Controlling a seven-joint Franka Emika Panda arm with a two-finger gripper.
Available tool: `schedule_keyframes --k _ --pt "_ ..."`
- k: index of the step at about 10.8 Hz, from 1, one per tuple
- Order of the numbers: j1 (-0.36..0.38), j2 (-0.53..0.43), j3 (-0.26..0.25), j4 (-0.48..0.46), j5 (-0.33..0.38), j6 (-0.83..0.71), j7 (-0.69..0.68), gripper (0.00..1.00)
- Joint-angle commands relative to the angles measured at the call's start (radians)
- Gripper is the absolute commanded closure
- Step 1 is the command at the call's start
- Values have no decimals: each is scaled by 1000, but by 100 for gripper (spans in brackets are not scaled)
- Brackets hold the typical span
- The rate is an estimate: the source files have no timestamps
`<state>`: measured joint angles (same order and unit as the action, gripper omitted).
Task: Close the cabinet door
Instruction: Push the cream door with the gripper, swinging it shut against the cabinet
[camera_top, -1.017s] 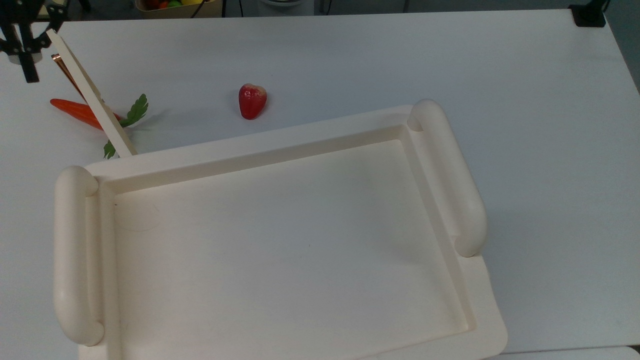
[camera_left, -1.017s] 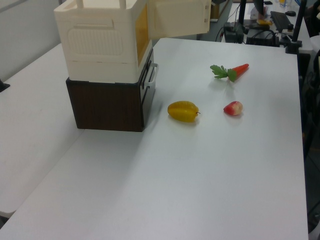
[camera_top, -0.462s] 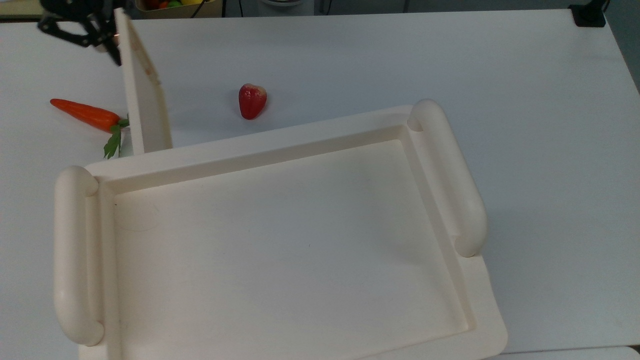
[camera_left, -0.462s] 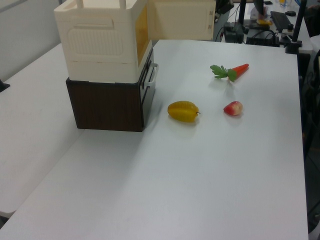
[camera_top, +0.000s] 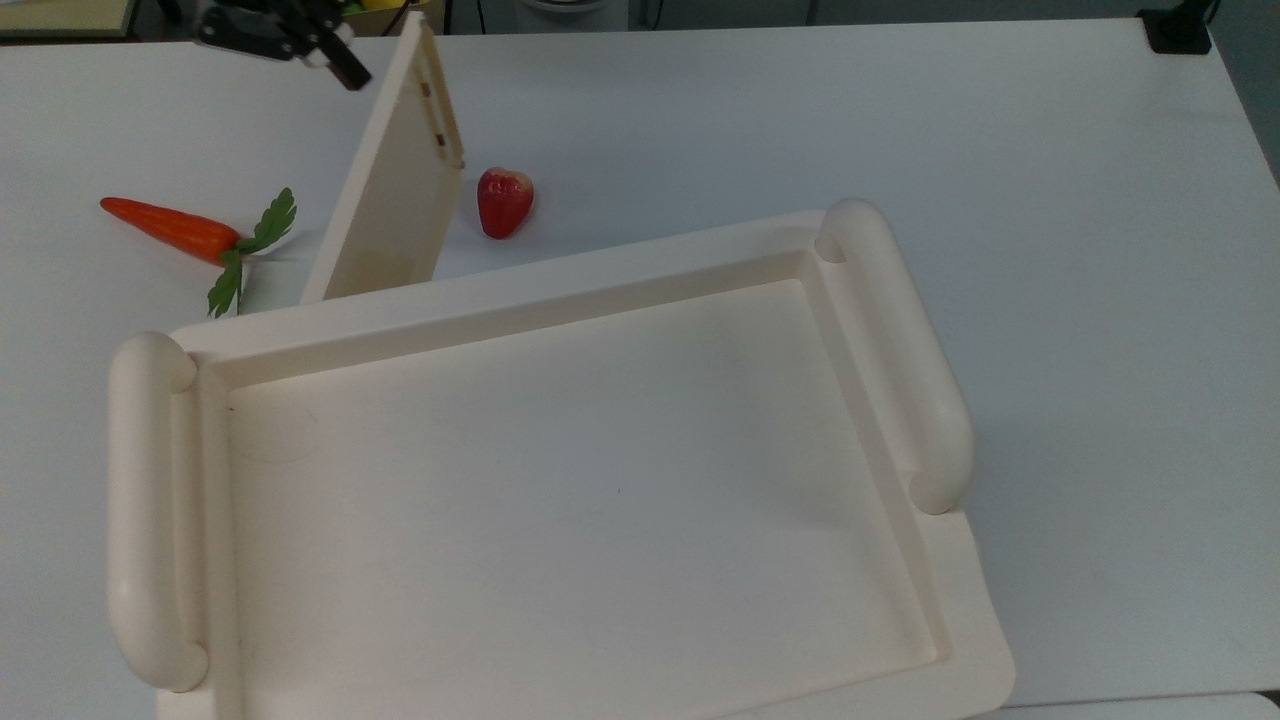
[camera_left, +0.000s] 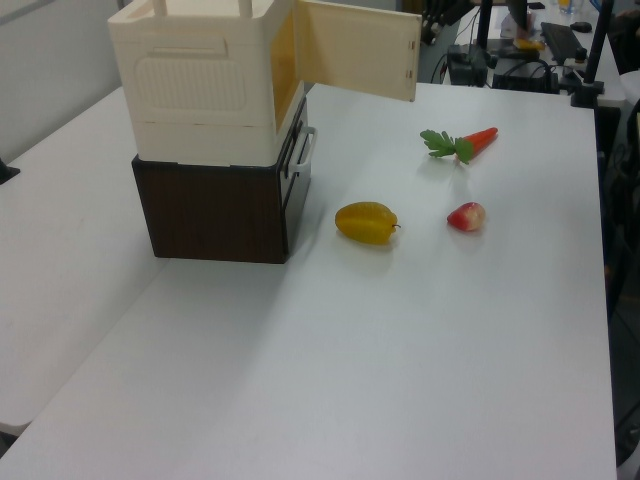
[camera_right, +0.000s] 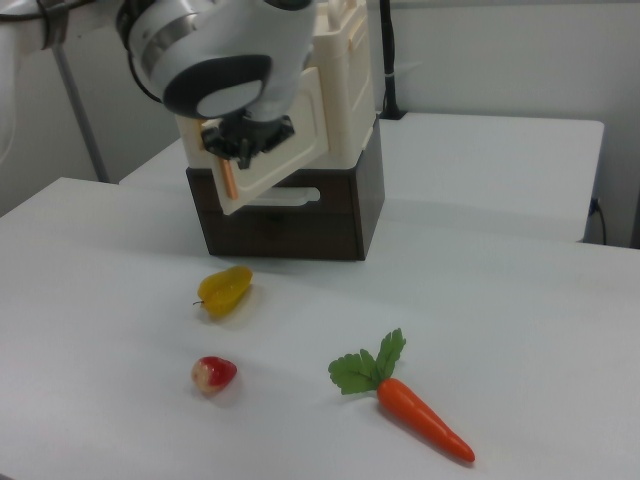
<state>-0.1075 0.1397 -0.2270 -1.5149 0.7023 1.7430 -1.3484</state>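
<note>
Door swung partway toward closing since a second ago; gripper travelled with it.

Cabinet (camera_top: 560, 480): nearest. Cabinet door (camera_top: 395, 185): ajar, thin, light, rigid, hinged; push the free edge beside its copper handle (camera_right: 228, 179). Gripper (camera_right: 243, 142): at handle; jaws shut.

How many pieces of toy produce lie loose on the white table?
3. The carrot lies farthest from the cabinet in the left view, the red fruit nearer the camera, and the yellow fruit closest to the cabinet. More could be hidden behind the cabinet.
</note>
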Motion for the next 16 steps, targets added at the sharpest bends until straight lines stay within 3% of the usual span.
schedule_keyframes --k 1,8,10,16 --pt "142 53 -2 5 13 217 141 100" --pt "371 236 0 27 17 801 446 100" --pt "376 285 3 62 17 851 492 100" --pt "376 310 52 61 12 991 574 100"
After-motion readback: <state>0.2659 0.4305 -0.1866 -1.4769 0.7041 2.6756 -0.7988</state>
